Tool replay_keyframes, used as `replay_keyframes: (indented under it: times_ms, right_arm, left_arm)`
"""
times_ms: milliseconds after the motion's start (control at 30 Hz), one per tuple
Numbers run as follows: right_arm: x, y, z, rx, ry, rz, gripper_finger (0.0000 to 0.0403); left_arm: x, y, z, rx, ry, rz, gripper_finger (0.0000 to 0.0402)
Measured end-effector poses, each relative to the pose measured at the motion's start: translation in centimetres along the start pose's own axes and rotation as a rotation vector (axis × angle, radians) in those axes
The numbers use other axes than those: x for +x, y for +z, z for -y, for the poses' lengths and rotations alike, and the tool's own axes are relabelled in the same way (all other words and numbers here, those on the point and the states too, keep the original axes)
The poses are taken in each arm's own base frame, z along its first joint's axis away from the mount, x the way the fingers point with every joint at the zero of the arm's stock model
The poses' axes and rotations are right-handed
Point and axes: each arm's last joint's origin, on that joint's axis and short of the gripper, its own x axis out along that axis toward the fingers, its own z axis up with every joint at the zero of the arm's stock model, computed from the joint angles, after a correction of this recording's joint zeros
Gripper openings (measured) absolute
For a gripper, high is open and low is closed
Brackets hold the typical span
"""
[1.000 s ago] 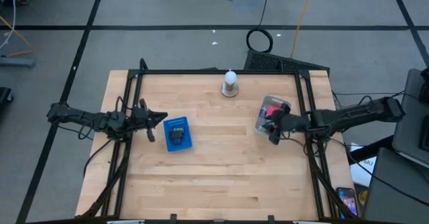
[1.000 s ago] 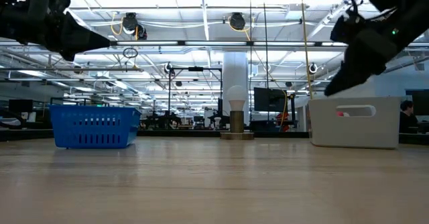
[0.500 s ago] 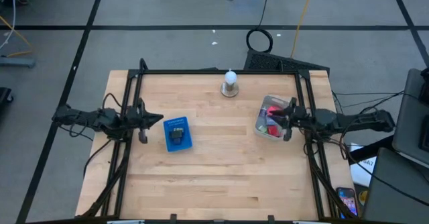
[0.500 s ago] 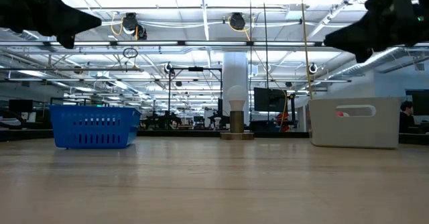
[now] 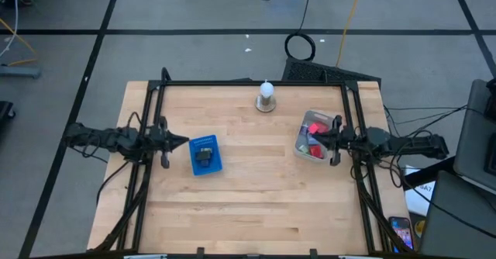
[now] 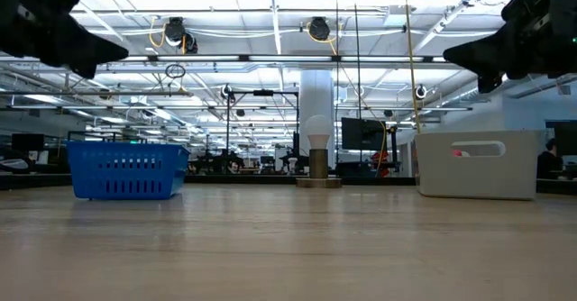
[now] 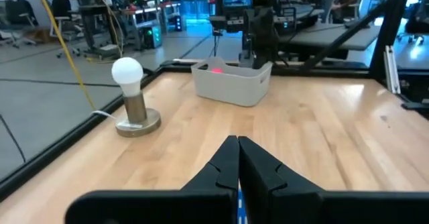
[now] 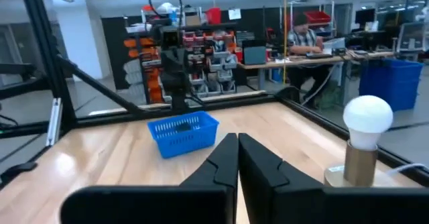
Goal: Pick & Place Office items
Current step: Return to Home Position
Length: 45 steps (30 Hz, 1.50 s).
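Now both arms hover level above the tabletop (image 5: 256, 205), pointing toward each other from opposite sides, each raised clear of the containers in the low view. The left hand (image 5: 184, 142) hangs just beside the blue basket (image 5: 215, 166), on the basket's left, with its two fingers (image 7: 224, 167) pressed together and nothing between them. The right hand (image 5: 316, 139) sits over the right side of the gray bin (image 5: 301, 146), its fingers (image 8: 251, 160) likewise closed tight on nothing. A black piece (image 5: 204, 157) lies inside the blue basket, and red and pink pieces (image 5: 315, 127) lie in the gray bin; the low view shows a pink spot through the bin's handle slot. A white bulb on a round base (image 5: 266, 98) stands near the back edge of the tabletop, well apart from both hands.
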Motion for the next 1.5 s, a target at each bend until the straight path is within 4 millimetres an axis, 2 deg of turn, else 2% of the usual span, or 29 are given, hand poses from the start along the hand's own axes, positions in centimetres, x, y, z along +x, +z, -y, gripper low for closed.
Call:
replay_keyframes:
  times_ms: [300, 700, 933, 1500]
  right_arm:
    - [0.0, 0.0, -0.1, 0.023, 0.047, 0.006, 0.0002]
    - [0.0, -0.1, -0.2, 0.064, 0.07, -0.003, 0.0003]
    - [0.0, -0.1, -0.2, 0.067, 0.071, -0.003, 0.0003]
    - [0.0, -0.1, -0.2, 0.067, 0.071, -0.003, 0.0003]
  left_arm:
    - [0.8, -2.0, 0.3, 0.028, -0.016, -0.024, 0.0002]
    - [0.9, -1.9, 0.2, -0.011, 0.022, -0.007, 0.0002]
    - [0.9, -1.9, 0.3, -0.015, 0.006, -0.005, 0.0024]
    - [0.9, -1.9, 0.3, -0.014, 0.006, -0.005, 0.0026]
